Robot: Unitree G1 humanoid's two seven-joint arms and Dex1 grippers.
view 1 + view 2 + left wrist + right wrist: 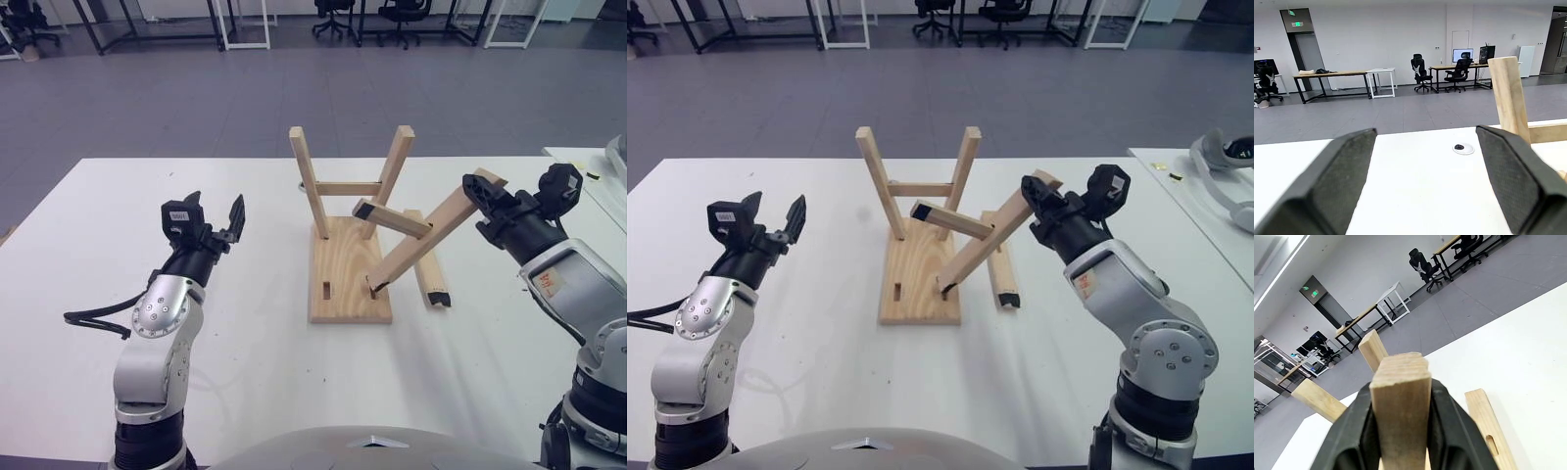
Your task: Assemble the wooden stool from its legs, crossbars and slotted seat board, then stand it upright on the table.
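Right gripper: closed on the upper end of a wooden leg; in the right wrist view both fingers press on the sides of the wood.
Held leg: strongly tilted, with its lower end touching the seat board at the near right slot. I judge it is not yet seated.
Short crossbar: it stands out from the held leg toward the two upright legs, and its dark end is near the right one.
Seat board: lies flat on the white table. A second near slot is free.
Far legs: left leg and right leg stand in the board, joined by a crossbar.
Loose leg: lies on the table just beside the right edge of the board, under the held leg.
Left gripper: wide open and holding nothing, above the table and well apart from the board.
Risk, jamming: the leg enters at an angle, so its end may wedge in the slot.
Risk, sliding: nothing holds the board, so a push may shift or lift it.
Risk, collision: raising the leg may drive the short crossbar against the right upright leg.
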